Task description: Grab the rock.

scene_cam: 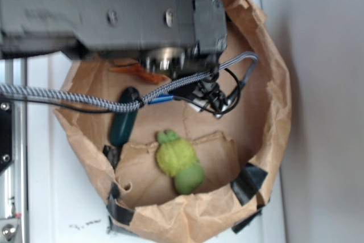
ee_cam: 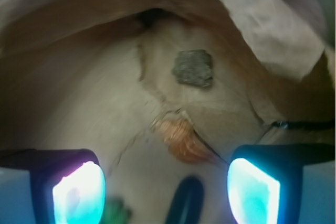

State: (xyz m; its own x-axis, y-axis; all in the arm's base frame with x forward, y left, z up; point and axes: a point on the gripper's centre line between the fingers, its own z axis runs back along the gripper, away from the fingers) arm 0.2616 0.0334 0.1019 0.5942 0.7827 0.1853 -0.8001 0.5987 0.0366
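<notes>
In the wrist view the rock [ee_cam: 193,68], a small grey-brown rough angular chunk, lies on the brown paper floor of the bag well ahead of my gripper [ee_cam: 167,192]. The gripper is open, its two glowing pads [ee_cam: 79,192] far apart with nothing between them. In the exterior view the rock is hidden behind the arm [scene_cam: 114,12], which hangs over the back of the bag, and the fingers cannot be made out there.
An orange spiral seashell [ee_cam: 181,139] lies between the rock and the jaws, its tip showing under the arm [scene_cam: 142,73]. A dark green oblong [scene_cam: 124,119] and a green plush toy [scene_cam: 179,160] lie nearer the front. Crumpled brown paper bag walls [scene_cam: 273,101] ring everything.
</notes>
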